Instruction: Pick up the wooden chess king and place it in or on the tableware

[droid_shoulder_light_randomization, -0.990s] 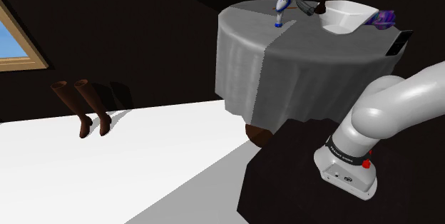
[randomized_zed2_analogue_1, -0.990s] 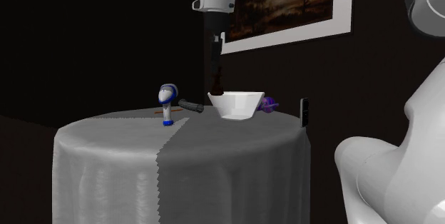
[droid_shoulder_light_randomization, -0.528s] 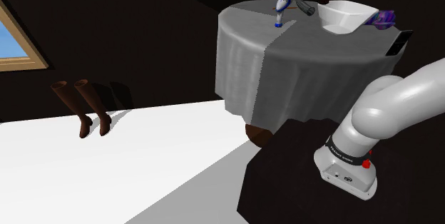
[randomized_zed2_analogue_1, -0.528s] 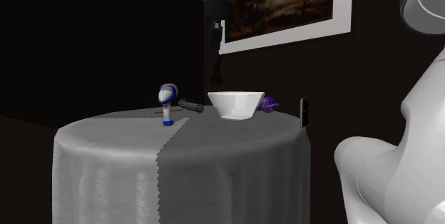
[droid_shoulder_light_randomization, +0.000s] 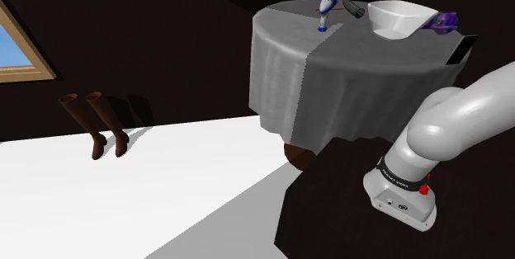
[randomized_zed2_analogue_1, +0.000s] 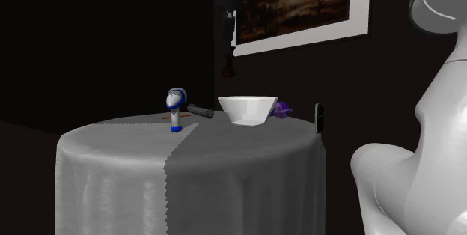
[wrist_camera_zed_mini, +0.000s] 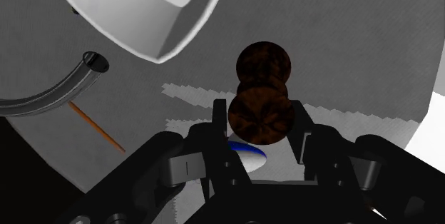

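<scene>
Tube (randomized_zed2_analogue_1: 200, 111) lies left on the grey-clothed table (randomized_zed2_analogue_1: 112, 144) in the second exterior view. Next comes your gripper (randomized_zed2_analogue_1: 228, 40), clamped on the brown chess king (randomized_zed2_analogue_1: 227, 66), high by the white bowl (randomized_zed2_analogue_1: 248, 110)'s left rim. Wrist view puts it over cloth, beside the bowl. Release here and it probably misses or clips the rim; even centred, that height risks a bounce-out.

Looked dim, walls near black. Shone brightest on the white floor (droid_shoulder_light_randomization: 124, 191) and bowl (droid_shoulder_light_randomization: 394, 16). Showed crisp edges, soft fold shading down the tablecloth (droid_shoulder_light_randomization: 355, 84).
</scene>
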Controlling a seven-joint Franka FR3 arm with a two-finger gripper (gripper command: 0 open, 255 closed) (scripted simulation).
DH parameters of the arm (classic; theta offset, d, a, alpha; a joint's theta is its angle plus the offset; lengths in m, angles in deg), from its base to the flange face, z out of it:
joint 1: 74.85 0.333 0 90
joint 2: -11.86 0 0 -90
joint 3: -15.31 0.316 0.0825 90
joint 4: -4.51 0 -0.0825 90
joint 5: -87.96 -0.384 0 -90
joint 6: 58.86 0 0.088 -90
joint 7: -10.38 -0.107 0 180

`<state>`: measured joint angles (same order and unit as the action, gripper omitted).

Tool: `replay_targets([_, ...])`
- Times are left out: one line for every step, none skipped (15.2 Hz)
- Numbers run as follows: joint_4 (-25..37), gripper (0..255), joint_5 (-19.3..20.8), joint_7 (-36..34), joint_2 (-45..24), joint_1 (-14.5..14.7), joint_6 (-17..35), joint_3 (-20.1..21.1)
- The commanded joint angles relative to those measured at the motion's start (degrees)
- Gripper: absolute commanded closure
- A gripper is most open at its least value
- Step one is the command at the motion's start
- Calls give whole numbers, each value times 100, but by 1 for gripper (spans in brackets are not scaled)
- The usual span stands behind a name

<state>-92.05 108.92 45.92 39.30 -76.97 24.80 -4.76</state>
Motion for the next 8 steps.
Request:
replay_targets([199,255,6,289,-110,-31,0,-232])
replay_targets([318,255,-3,450,-191,-44,11,-372])
replay_targets([446,255,-19,614,-280,-54,22,-516])
replay_targets([581,255,-44,781,-378,-64,32,-666])
replay_targets([725,255,-79,953,-486,-73,41,-820])
replay_targets([878,255,-124,1128,-603,-79,50,-983])
replay_targets([1041,255,-182,1309,-732,-84,57,-1154])
replay_targets([1215,255,-255,1495,-873,-85,62,-1337])
